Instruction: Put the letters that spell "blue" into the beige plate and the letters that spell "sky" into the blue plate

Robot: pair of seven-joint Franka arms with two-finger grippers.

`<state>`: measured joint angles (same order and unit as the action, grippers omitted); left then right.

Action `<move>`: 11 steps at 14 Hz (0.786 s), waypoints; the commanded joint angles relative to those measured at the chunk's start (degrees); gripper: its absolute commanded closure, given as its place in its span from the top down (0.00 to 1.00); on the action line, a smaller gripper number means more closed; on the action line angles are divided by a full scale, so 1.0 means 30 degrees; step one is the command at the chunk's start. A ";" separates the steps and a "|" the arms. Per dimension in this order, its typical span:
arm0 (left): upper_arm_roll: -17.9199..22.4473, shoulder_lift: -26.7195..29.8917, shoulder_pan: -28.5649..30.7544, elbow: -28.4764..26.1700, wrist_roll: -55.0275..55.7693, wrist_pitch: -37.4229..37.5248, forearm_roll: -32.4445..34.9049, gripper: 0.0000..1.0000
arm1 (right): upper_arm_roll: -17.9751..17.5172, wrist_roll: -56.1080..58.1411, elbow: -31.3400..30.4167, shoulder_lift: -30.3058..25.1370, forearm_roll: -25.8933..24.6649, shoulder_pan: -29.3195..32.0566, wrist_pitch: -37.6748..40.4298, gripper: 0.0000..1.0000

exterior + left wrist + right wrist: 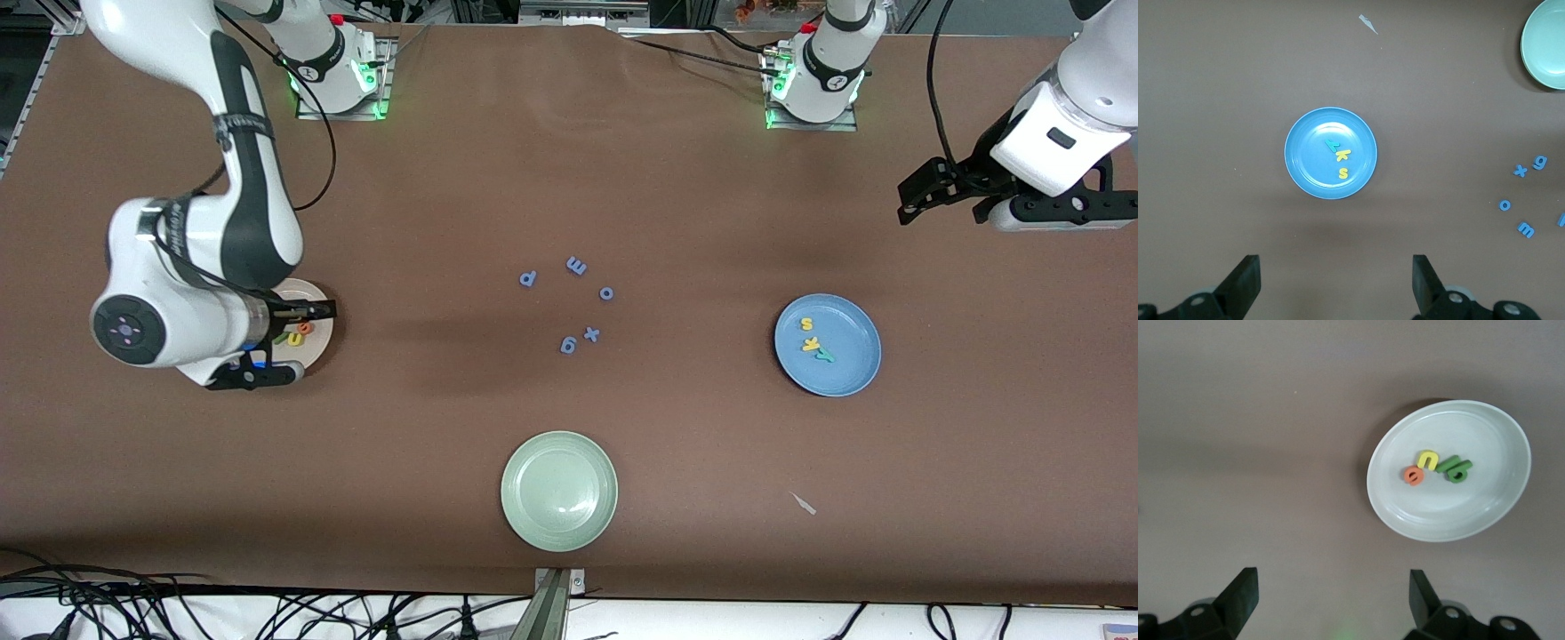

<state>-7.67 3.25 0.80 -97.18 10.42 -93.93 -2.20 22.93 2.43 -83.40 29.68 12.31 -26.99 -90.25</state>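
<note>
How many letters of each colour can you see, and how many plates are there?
Blue letters: 5
Yellow letters: 3, the s and k in the blue plate, the u in the beige plate
Green letters: 2
Orange e: 1
Teal y: 1
Plates: 3, counting the pale green plate
Total: 12 letters, 3 plates

Letters (pixel 1436 468) in beige plate (pixel 1491 513)
</note>
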 commanded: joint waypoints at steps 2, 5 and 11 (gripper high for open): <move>-0.0108 0.0030 -0.0003 0.0137 -0.0103 0.0255 0.0471 1.00 | 0.0119 0.0273 -0.0061 -0.2270 -0.0060 0.0060 0.1190 1.00; -0.0108 0.0030 0.0025 0.0108 -0.0132 0.0255 0.0471 1.00 | -0.1103 0.0214 -0.0294 -0.4174 -0.1548 0.0496 0.1401 1.00; -0.0079 0.0030 0.0026 0.0108 -0.0132 0.0255 0.0471 1.00 | -0.5358 0.0039 -0.3050 -0.7723 -0.3781 0.4888 -0.1032 1.00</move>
<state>-7.69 3.25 0.78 -97.18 10.41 -93.84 -2.20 8.73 2.60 -87.55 11.13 2.08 -15.69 -90.98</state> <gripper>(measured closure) 0.000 0.000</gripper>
